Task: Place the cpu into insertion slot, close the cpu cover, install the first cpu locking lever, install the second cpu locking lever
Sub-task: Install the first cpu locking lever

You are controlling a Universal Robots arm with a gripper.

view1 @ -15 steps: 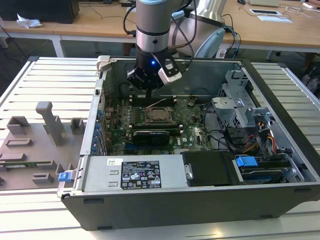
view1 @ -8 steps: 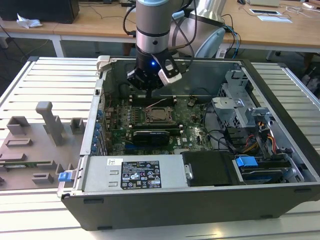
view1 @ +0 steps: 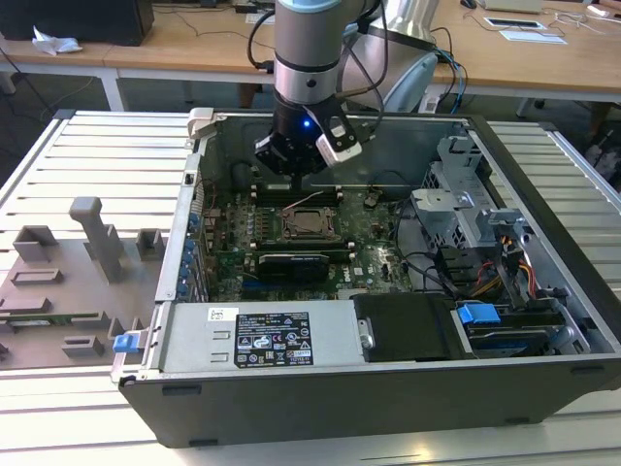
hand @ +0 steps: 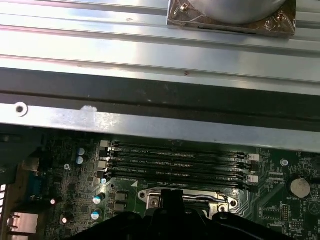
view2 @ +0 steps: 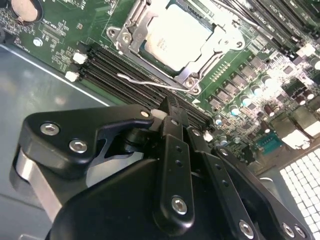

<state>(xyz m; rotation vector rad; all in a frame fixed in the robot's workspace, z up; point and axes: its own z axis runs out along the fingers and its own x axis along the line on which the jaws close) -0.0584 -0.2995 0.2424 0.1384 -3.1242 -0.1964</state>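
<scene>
The cpu (view2: 176, 35), a pale silver square, lies in the insertion slot (view1: 309, 225) on the green board. The cpu cover (view2: 131, 27), a silvery frame, lies down around the chip. A thin wire locking lever (view2: 150, 82) stands up, slanting away from the socket's edge over the memory slots; it is not latched. My gripper (view2: 170, 107) hangs shut and holding nothing above the memory slots (hand: 175, 162), just beside the socket rim (hand: 150, 192). In the exterior view the gripper (view1: 294, 173) hovers a little behind the socket.
The open computer case (view1: 194, 243) lies on a slatted metal table. A drive cage and cables (view1: 466, 223) fill the exterior view's right, the power supply (view1: 262, 335) the front. Grey fixtures (view1: 92, 233) stand on the exterior view's left. A coin battery (hand: 300, 187) sits near the memory slots.
</scene>
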